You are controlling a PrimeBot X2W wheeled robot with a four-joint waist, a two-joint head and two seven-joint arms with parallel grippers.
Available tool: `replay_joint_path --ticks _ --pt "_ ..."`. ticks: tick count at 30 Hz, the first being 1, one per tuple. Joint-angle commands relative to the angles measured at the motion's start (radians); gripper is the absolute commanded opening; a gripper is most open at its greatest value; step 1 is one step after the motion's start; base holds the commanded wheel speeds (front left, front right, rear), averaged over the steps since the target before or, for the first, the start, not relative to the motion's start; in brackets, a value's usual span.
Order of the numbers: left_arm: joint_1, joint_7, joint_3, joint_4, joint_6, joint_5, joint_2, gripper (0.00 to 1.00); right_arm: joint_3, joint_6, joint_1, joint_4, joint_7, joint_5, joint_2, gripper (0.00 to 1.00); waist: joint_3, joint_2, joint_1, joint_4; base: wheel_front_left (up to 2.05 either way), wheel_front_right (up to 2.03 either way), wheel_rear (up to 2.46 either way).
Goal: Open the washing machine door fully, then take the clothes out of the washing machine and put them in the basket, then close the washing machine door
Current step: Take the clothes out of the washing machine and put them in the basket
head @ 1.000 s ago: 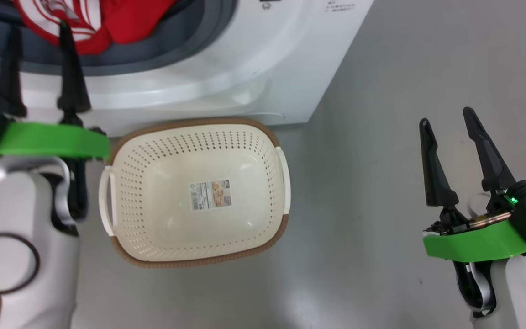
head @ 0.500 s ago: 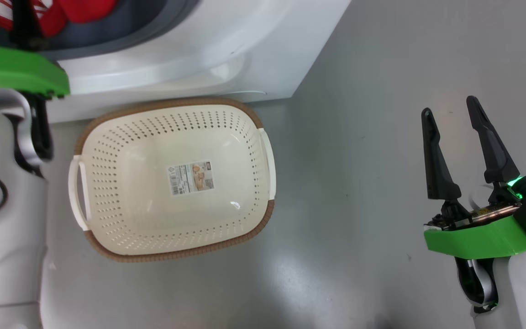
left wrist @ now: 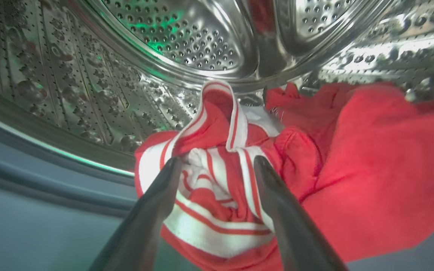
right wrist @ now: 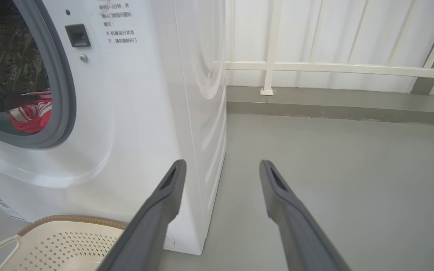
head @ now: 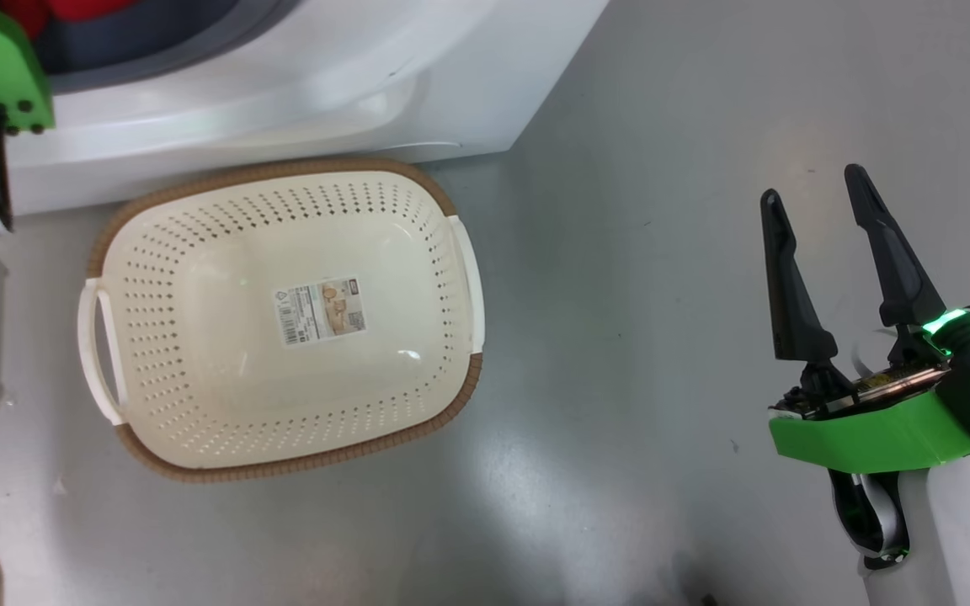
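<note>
Grey floor (head: 636, 210) bears the basket (head: 199, 396); left gripper (left wrist: 217, 160) gapes astride the clothes (left wrist: 371, 169), contact unclear; right gripper (head: 813, 183) gapes, holding nothing.

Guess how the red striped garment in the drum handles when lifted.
Likely floppy: the clothes lie crumpled in folds, so they should drape below the left hand. Probably light: thin fabric. Could drag over the gasket coming out.

Grey glossy floor (head: 662, 126), soft light glare; white panelled wall (right wrist: 333, 34), cream rail (right wrist: 315, 68), grey kerb (right wrist: 315, 101) at base.
</note>
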Motion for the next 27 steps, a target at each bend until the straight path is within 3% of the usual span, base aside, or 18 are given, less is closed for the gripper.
replay_joint_path --ticks 1,6,19,20,21,22,27 --pt "-0.017 0.010 0.006 -0.012 0.010 0.019 0.059 1.00 0.025 0.005 -0.004 -0.028 -0.006 0.019 -0.005 1.00 0.005 -0.0001 0.0000 -0.007 0.00 0.00 0.00" --pt "-0.054 0.078 -0.042 0.039 0.033 0.073 0.091 1.00 0.031 0.005 -0.011 -0.026 -0.006 0.026 -0.005 1.00 0.011 -0.0001 0.0000 -0.019 0.00 0.00 0.00" --pt "-0.085 0.213 -0.058 0.113 0.021 0.064 0.136 1.00 0.058 0.005 -0.024 -0.049 -0.006 0.060 -0.005 1.00 0.031 -0.0001 0.0000 -0.051 0.00 0.00 0.00" --pt "-0.086 0.214 -0.057 0.114 0.020 0.061 0.137 0.95 0.058 0.005 -0.025 -0.049 -0.006 0.060 -0.005 1.00 0.032 -0.0001 0.0000 -0.052 0.00 0.00 0.00" --pt "-0.086 0.214 -0.057 0.116 0.018 0.059 0.138 0.30 0.058 0.005 -0.025 -0.049 -0.006 0.061 -0.005 1.00 0.033 -0.0001 0.0000 -0.053 0.00 0.00 0.00" --pt "-0.086 0.213 -0.056 0.116 0.013 0.054 0.137 0.00 0.057 0.005 -0.026 -0.049 -0.006 0.062 -0.005 1.00 0.034 -0.0001 0.0000 -0.053 0.00 0.00 0.00" --pt "-0.077 0.157 -0.050 0.106 0.017 0.033 0.130 0.00 0.055 0.005 -0.030 -0.044 -0.006 0.059 -0.005 1.00 0.029 -0.0001 0.0000 -0.048 0.00 0.00 0.00"
